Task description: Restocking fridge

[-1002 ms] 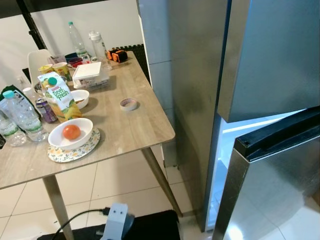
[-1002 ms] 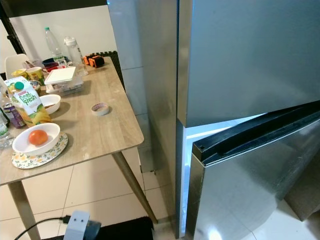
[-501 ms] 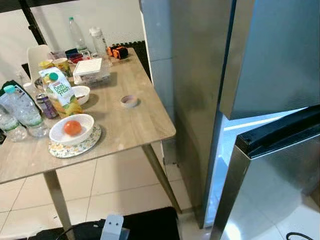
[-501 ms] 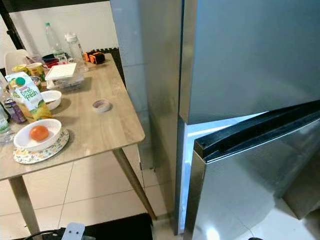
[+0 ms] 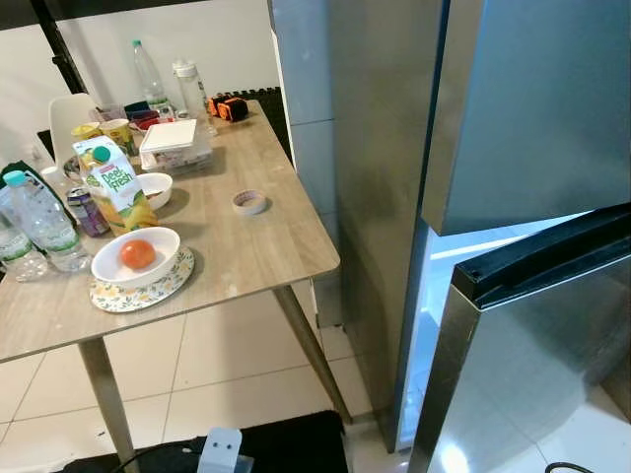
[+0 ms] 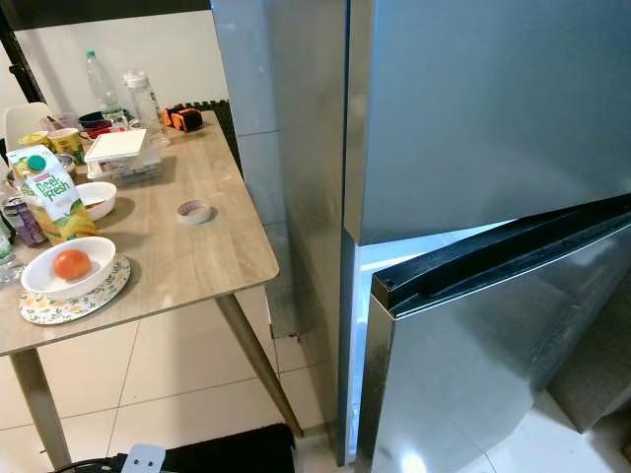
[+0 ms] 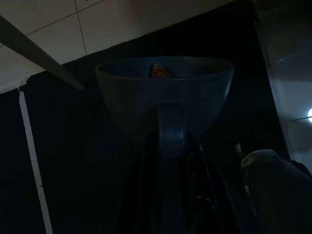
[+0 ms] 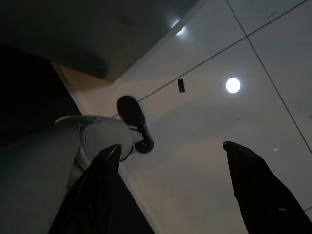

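Note:
The steel fridge (image 5: 385, 148) stands right of the table, its upper door (image 5: 532, 108) closed. Its lower door (image 5: 532, 374) stands ajar, and light shows in the gap (image 5: 426, 325). In the dark left wrist view my left gripper (image 7: 170, 134) is shut on the handle of a bluish cup (image 7: 126, 92) with a small orange-brown item (image 7: 158, 70) inside. My right gripper (image 8: 175, 190) hangs open over pale floor tiles, its two black fingers (image 8: 97, 195) wide apart with nothing between them.
The wooden table (image 5: 246, 256) on the left holds a juice carton (image 5: 115, 184), a white bowl with an orange fruit (image 5: 137, 254), water bottles (image 5: 39, 222), a tape roll (image 5: 249, 202) and a white box (image 5: 175, 143). A dark mat (image 5: 286, 448) lies on the floor.
The whole picture has shifted a little as the camera swayed. The table's things and the fridge doors stand as before.

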Motion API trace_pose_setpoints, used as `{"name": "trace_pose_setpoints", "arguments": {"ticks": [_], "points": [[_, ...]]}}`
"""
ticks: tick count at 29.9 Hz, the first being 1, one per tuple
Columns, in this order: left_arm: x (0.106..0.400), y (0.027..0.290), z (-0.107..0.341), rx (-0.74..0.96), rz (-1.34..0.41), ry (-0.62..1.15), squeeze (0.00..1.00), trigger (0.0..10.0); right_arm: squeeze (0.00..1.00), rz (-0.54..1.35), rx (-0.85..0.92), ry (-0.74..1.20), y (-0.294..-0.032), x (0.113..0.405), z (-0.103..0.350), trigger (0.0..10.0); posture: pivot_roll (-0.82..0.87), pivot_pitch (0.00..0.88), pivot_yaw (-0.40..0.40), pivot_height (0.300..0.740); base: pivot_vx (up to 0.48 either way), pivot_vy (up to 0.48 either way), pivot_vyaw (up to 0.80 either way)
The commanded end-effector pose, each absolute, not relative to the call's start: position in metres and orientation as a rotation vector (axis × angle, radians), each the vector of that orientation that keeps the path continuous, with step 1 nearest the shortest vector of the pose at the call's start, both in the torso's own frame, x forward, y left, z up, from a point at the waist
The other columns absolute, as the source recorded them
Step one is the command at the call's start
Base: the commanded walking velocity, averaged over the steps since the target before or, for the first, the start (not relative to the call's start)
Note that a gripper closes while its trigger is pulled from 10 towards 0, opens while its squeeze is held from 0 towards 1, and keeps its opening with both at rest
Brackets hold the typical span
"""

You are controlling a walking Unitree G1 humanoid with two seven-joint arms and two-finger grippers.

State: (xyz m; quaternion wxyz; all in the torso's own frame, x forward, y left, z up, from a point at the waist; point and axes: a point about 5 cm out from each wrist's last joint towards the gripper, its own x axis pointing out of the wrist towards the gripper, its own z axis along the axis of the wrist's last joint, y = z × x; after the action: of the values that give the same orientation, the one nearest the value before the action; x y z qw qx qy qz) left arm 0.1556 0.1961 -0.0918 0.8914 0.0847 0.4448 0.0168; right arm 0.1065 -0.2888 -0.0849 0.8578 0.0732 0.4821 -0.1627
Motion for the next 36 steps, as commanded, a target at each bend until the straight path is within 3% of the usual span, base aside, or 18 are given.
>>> {"name": "trace_pose_setpoints", "arguments": {"ticks": [1,36], "points": [[0.1562,0.2036,-0.0905,0.198,0.050,0.924,0.00,10.0,0.00,-0.323,0.144,1.035,-0.2843,0.1048,-0.0873,10.0,-0.21,0.000,0.048,0.740,-0.345,0.000,0.00],[0.1623,0.2016,-0.0881,0.196,0.044,0.903,0.00,10.0,0.00,-0.312,0.128,1.057,-0.2821,0.1009,-0.0893,10.0,-0.21,0.000,0.054,0.740,-0.433,0.000,0.00]]}}
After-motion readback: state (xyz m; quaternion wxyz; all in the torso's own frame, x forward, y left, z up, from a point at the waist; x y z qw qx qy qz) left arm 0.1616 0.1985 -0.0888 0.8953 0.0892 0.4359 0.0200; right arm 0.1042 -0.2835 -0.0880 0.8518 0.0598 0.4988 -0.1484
